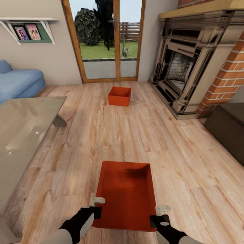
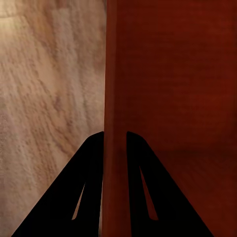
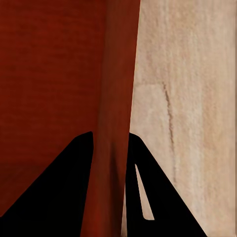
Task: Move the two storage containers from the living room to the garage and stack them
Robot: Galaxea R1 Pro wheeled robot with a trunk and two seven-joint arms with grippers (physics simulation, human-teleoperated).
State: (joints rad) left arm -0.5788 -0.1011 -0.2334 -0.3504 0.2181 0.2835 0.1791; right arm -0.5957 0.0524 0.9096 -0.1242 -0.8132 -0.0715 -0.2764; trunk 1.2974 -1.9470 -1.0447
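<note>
Light wood plank floor (image 1: pixel 135 135): fills most of the head view. Brick fireplace (image 1: pixel 189 64): upper right. Glass-topped desk (image 1: pixel 23 128): left edge. Glazed wooden door (image 1: pixel 105 40): top centre. Blue sofa (image 1: pixel 18 81): upper left. Dark brown chest (image 1: pixel 230 130): right edge.

Near storage container (image 1: pixel 125 193): orange-red, open-top, lower centre of the frame, its two long walls gripped at the near end.

Far storage container (image 1: pixel 119 96): same kind, on the planks, centre upper frame, before the door.

Left hand (image 1: pixel 96 205): fingers (image 2: pixel 81 190) clamped astride the near container's left wall.

Right hand (image 1: pixel 161 212): fingers (image 3: pixel 64 192) clamped astride its right wall.
</note>
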